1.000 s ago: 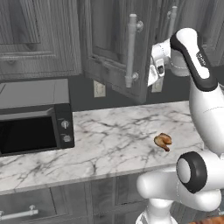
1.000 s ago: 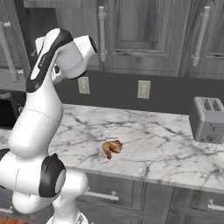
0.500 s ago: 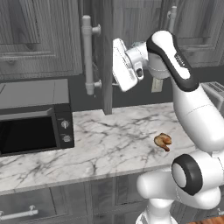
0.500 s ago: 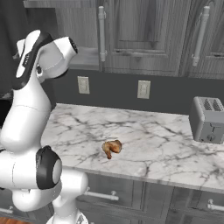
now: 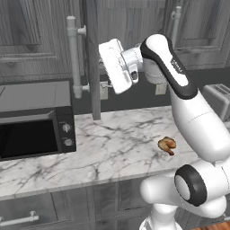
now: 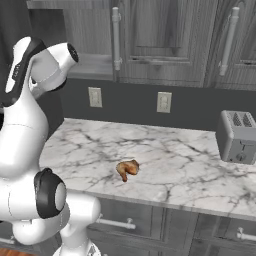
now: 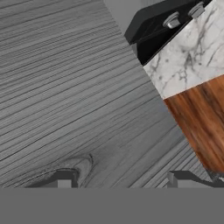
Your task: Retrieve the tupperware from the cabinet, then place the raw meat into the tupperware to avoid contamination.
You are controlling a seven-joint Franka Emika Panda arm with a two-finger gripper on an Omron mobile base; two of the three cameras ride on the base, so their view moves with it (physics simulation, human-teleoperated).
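Swinging further left than a moment ago, the door [image 5: 92, 58] of the cabinet [image 6: 150, 35] now stands nearly edge-on in the left base view, with the gripper [image 5: 104, 67] pressed close against its inner face. In the hand view the fingertips [image 7: 61, 180] sit apart against the wood grain, apparently clutching nothing. Finishing this well probably means pushing until the door is fully clear, then backing off squarely before reaching in. I cannot make out the tupperware. Meat [image 5: 167, 144] lies on the counter [image 5: 117, 148], well apart from the microwave [image 5: 33, 119].
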